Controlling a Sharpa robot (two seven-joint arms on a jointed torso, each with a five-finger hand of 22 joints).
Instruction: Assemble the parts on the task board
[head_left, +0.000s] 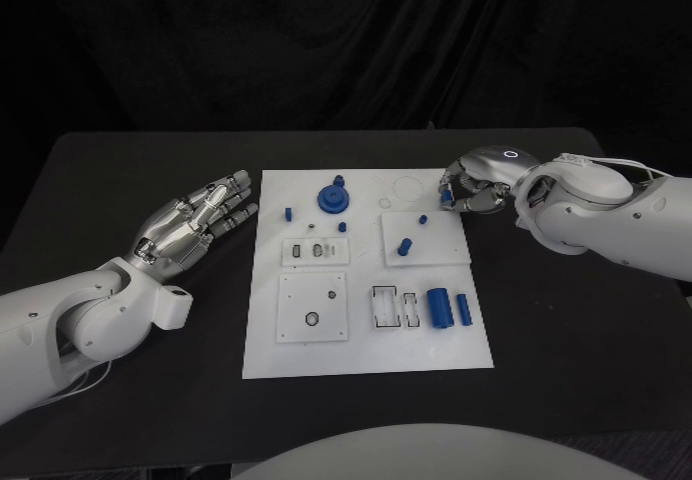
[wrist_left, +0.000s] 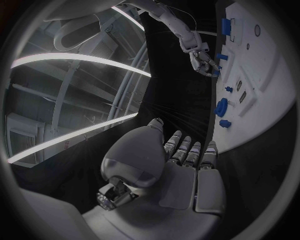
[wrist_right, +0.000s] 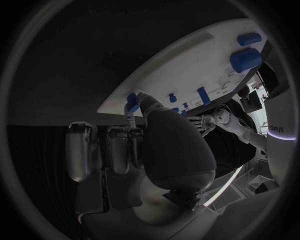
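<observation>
Task board (head_left: 368, 345) lies flat mid-desk (head_left: 130, 170), long axis running away from the robot. Right robot hand (head_left: 464, 188) at the board's far right corner pinches a small blue part (head_left: 446, 193). Left robot hand (head_left: 195, 222), beside the board's left edge, is spread wide, holding nothing; two blue cylinders (head_left: 449, 307) lie lengthwise near the board's right edge.

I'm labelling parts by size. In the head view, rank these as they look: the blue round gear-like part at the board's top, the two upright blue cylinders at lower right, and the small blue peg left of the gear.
1. Gear
2. Cylinders; the left one looks wider than the right
3. Peg
</observation>
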